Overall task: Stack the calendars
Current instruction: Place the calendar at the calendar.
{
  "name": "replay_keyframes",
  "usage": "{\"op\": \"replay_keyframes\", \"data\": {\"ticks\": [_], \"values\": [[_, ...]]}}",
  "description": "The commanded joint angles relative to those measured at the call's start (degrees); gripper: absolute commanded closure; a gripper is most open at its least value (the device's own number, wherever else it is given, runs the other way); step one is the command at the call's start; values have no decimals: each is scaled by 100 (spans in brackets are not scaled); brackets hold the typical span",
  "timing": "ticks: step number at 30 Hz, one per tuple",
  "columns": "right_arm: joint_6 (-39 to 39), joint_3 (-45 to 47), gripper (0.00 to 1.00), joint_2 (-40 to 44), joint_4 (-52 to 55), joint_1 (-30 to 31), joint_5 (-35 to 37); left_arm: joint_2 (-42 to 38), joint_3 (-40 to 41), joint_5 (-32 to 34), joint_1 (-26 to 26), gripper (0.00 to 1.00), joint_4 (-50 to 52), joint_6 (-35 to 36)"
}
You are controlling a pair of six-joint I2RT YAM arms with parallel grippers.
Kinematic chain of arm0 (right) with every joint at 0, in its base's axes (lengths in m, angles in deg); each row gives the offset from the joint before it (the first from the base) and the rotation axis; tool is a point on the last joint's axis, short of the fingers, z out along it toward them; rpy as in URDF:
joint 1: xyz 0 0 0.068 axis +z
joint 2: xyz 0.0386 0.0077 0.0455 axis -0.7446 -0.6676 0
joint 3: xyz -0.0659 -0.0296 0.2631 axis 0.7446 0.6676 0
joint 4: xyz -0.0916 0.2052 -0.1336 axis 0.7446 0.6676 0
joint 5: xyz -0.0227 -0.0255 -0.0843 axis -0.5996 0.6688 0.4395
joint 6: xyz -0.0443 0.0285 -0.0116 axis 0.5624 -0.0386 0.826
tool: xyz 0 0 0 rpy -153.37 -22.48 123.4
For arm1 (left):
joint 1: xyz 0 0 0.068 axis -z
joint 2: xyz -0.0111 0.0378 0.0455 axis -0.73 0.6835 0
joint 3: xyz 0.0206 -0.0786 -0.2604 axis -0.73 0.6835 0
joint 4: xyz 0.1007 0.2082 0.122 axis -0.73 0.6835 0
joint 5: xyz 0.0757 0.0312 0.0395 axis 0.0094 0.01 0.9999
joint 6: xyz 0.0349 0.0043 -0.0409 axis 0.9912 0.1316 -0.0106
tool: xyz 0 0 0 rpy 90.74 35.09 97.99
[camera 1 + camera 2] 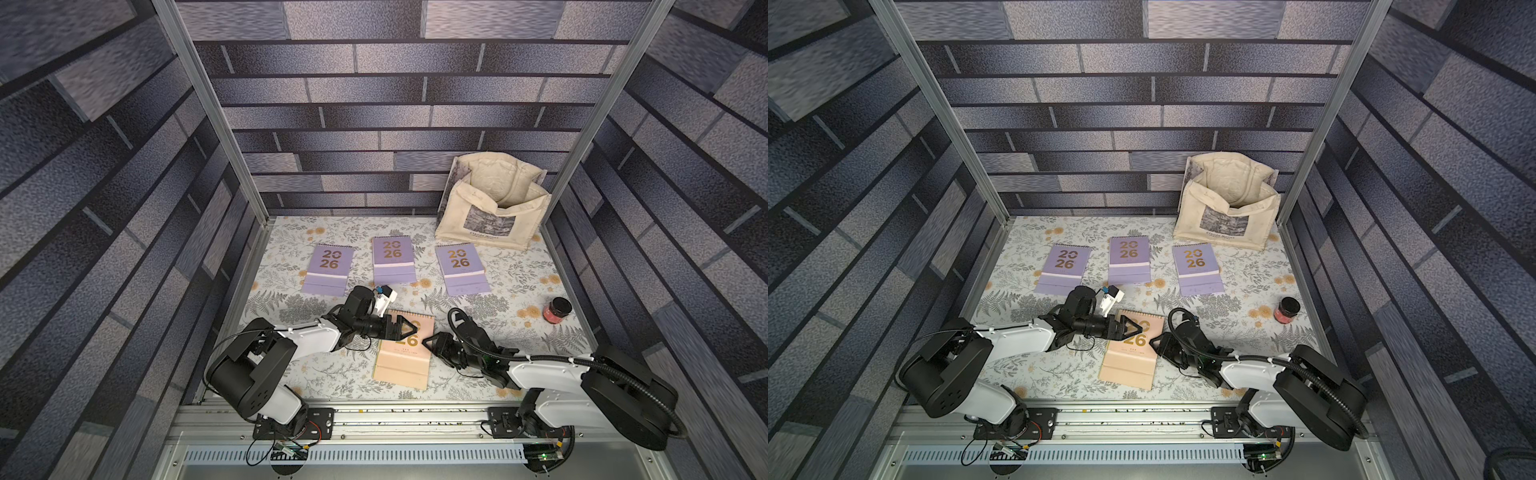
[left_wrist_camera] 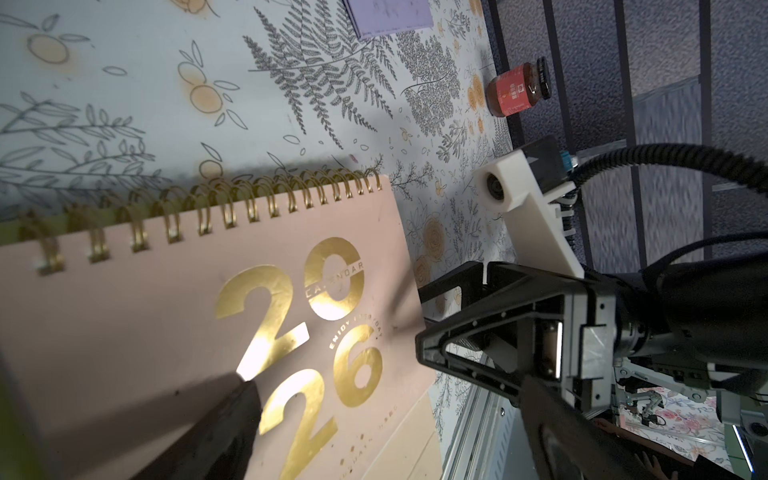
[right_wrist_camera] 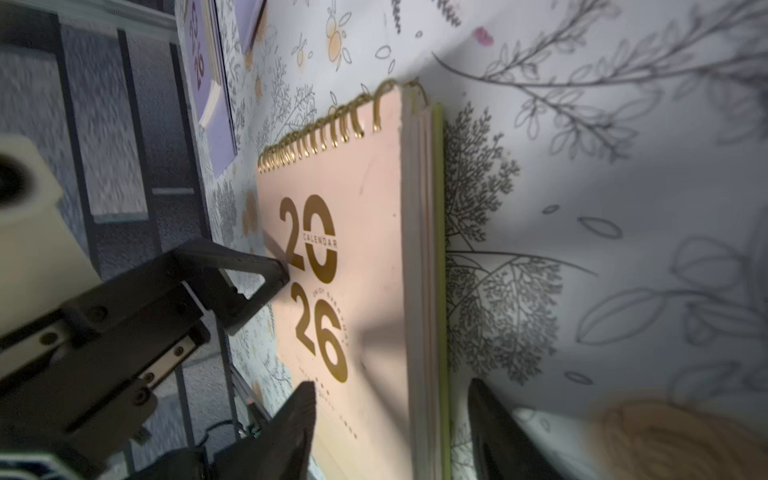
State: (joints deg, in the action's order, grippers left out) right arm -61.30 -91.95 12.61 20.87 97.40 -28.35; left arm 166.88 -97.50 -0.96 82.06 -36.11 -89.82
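Peach calendar [image 2: 124, 316] reads "2026 CALENDAR" (gold foil lettering).

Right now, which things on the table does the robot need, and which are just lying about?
Needed: peach calendar, yellow-green calendar beneath it, left lavender calendar, middle lavender calendar, right lavender calendar.
Lying about: cream tote bag, red jar.

Your top views look steeply down from high above the near rail [image 1: 374, 419], covering the whole tabletop [image 1: 519, 266]. Your wrist cameras sit close beside the peach calendar [image 2: 145, 332], from opposite sides, each facing across its cover; both share it with the top views.
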Motion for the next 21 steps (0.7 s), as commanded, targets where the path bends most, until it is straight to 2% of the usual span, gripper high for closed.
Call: {"op": "replay_keyframes", "data": {"ticks": [1, 4, 9, 14, 17, 21], "values": [[114, 5, 8, -71, 1101, 19, 239, 139, -24, 204, 32, 0, 311, 128], [193, -130, 0, 23, 1446, 22, 316, 73, -76, 238, 28, 0, 320, 89], [374, -442, 0, 257, 2196, 13, 470, -489, -187, 721, -42, 0, 620, 96], [530, -742, 0, 356, 2820, 12, 563, -1269, -128, 1285, -434, 0, 1056, 156], [564, -843, 0, 259, 2810, 15, 526, -1503, 33, 1210, -724, 0, 1125, 176], [660, -1099, 0, -34, 2869, 20, 455, -1420, 239, 1042, -872, 0, 1126, 142]]}}
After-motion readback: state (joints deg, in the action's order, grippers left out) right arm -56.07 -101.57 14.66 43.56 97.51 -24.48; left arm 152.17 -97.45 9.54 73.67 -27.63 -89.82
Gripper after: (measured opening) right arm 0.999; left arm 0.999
